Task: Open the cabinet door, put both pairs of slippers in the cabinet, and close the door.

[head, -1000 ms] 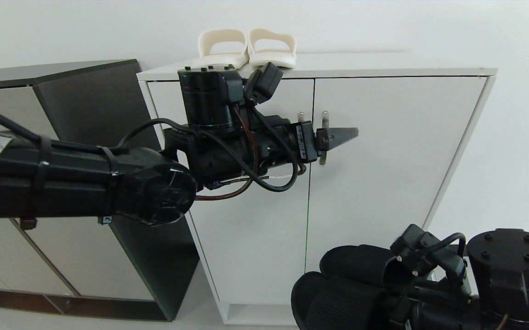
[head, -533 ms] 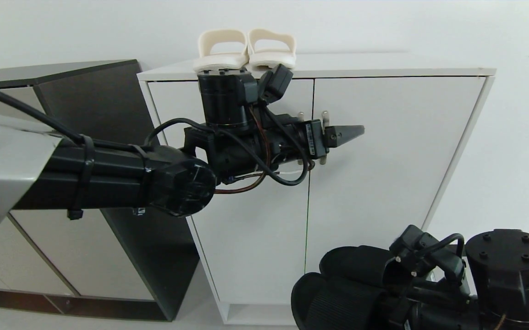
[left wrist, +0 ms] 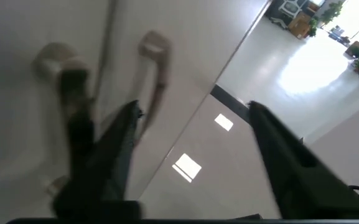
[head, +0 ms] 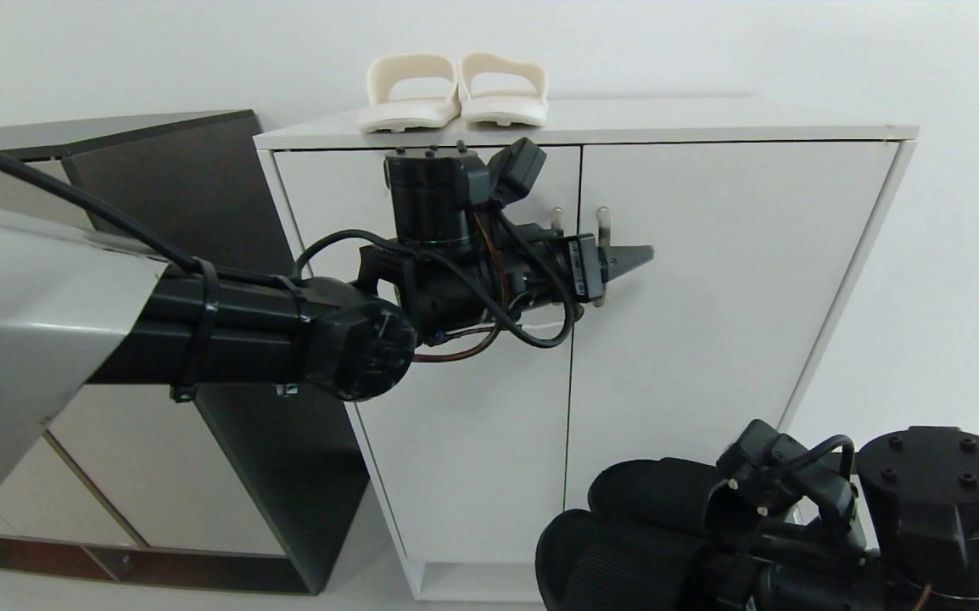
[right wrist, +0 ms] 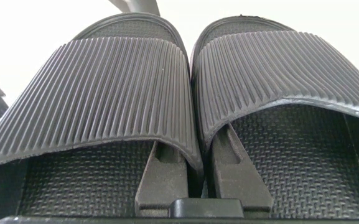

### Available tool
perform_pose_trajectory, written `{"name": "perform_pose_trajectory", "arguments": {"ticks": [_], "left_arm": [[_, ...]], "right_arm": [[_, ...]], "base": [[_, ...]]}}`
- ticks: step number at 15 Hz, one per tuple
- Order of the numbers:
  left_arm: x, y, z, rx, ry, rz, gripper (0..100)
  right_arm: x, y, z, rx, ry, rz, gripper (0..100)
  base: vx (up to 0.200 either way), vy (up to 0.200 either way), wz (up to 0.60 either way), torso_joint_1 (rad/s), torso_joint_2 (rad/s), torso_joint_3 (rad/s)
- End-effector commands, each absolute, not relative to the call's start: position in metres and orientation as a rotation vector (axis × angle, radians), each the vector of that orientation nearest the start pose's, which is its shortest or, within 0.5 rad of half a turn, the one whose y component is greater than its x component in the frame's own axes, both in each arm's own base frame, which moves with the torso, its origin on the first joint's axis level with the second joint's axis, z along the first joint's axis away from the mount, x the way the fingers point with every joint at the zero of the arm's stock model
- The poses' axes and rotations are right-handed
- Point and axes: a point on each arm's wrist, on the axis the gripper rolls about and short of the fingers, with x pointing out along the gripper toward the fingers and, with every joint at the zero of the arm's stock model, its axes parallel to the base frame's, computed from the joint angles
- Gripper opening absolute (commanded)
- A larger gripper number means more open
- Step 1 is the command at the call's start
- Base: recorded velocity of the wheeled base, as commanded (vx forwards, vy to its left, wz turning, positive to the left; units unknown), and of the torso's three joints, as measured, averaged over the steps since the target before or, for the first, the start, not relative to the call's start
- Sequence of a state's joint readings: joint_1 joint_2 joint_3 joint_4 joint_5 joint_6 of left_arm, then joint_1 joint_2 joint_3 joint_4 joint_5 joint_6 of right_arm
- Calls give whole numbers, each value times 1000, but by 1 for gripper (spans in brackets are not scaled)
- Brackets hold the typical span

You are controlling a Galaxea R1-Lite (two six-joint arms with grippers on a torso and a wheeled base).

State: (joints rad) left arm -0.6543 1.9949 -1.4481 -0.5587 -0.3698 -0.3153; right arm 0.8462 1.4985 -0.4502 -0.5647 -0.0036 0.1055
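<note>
The white cabinet (head: 710,297) stands with both doors closed, two upright metal handles (head: 601,221) side by side at the centre seam. My left gripper (head: 625,257) hangs right in front of those handles. In the left wrist view the left gripper (left wrist: 193,109) is open, and a handle (left wrist: 156,62) sits just beyond its fingers. A pair of cream slippers (head: 455,89) rests on the cabinet top. Low on the right, my right gripper (right wrist: 199,168) is shut on the black slippers (head: 651,526), pinching their two inner walls (right wrist: 195,124) together.
A dark grey cabinet (head: 159,195) with light grey fronts stands against the left side of the white one. A plain white wall is behind both. Pale floor shows under the white cabinet (head: 472,585).
The left arm has stretched further in toward the cabinet doors, and its gripper now sits slightly lower by the handles. The right arm with the black slippers has barely moved.
</note>
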Motion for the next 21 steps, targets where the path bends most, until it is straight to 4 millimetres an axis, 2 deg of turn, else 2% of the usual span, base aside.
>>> {"name": "perform_pose_trajectory", "arguments": {"ticks": [1,3,7,13,16,21], "left_arm": [[318,-256,251,-290,146,-1025,0],[305,-256,253,-288,152,-1044,0],[267,-250,254,-278,161,-1095,0],[230,-228,257,-249,148,-1120,0],[231,-218,256,-245,133,-1058,0],[281,-217,264,-322,48,-977,0]], "right_arm": [[143,164,136,-106,510,837,0],[131,157,135,-111,513,937,0],[115,144,128,-182,503,1087,0],[113,145,126,-196,507,1102,0],[111,146,124,-209,510,1108,0],[111,146,124,-209,508,1106,0]], "base": [[0,0,0,0,0,0],[0,0,0,0,0,0],[0,0,0,0,0,0],[0,0,0,0,0,0],[0,0,0,0,0,0],[0,0,0,0,0,0]]}}
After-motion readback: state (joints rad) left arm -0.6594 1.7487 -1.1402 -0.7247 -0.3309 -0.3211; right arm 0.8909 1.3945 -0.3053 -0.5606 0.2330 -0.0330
